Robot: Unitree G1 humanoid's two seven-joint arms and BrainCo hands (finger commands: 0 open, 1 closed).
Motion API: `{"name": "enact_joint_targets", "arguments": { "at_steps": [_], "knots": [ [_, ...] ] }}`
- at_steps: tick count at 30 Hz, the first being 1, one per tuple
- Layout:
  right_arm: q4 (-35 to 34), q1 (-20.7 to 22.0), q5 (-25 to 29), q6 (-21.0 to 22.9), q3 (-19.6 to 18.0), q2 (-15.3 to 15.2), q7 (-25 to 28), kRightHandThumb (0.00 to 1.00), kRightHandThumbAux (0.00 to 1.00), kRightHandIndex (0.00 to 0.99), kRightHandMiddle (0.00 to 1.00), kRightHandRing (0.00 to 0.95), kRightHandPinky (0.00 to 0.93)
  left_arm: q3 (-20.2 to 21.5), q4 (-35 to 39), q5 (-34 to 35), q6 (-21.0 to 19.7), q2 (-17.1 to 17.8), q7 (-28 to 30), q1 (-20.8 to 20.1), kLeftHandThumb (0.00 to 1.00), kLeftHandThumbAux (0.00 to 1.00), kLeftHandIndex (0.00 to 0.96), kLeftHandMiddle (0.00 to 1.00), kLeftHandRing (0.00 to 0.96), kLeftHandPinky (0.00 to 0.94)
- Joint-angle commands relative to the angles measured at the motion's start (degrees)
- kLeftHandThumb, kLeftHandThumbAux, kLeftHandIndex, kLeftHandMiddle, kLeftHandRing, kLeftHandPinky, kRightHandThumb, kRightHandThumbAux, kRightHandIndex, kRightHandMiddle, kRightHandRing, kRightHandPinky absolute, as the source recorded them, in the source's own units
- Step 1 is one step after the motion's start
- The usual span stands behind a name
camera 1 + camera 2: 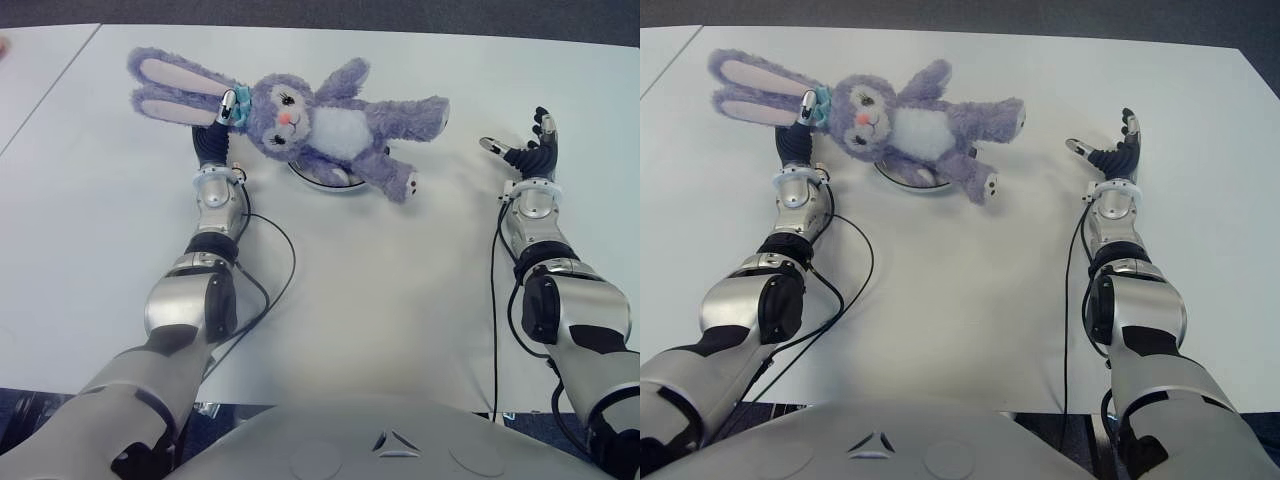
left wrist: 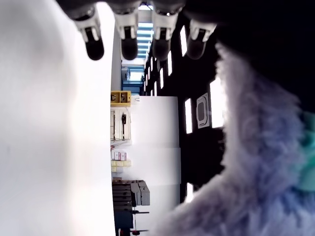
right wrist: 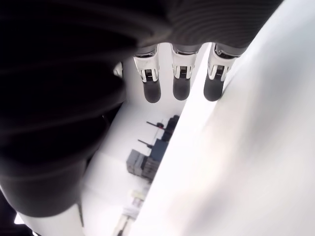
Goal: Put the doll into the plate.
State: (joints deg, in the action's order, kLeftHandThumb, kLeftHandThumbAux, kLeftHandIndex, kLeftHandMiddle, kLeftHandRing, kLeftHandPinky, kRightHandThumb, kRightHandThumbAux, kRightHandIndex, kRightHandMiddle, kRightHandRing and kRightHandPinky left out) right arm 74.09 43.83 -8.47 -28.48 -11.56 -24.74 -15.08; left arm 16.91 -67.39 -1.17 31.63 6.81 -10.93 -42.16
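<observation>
White desk (image 1: 380, 300) carries everything we see. Doll (image 1: 300, 125), a purple rabbit, lies across the plate (image 1: 325, 180), covering most of it, ears toward the left. Left robot hand (image 1: 215, 135) sits at the doll's ears, just beside the head, fingers extended, gripping nothing. Right robot hand (image 1: 525, 145) shows well right of the doll, fingers spread, empty.
</observation>
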Motion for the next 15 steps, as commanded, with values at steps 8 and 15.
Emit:
{"name": "enact_joint_targets", "arguments": {
  "at_steps": [8,15],
  "knots": [
    [3.44,-8.54,1.74,-0.78,-1.74,9.95,2.29,0.000,0.812,0.021,0.036,0.022,0.043,-2.66,-9.15,-1.43,-3.66,-7.86,3.42,14.83,0.000,0.418,0.000,0.025,0.030,0.027],
    [3.30,-10.01,2.01,-2.24,-2.11,12.91,2.28,0.000,0.799,0.033,0.043,0.031,0.053,-3.58,-9.35,-1.89,-4.56,-8.16,4.50,14.78,0.000,0.422,0.000,0.024,0.025,0.020]
  ]
}}
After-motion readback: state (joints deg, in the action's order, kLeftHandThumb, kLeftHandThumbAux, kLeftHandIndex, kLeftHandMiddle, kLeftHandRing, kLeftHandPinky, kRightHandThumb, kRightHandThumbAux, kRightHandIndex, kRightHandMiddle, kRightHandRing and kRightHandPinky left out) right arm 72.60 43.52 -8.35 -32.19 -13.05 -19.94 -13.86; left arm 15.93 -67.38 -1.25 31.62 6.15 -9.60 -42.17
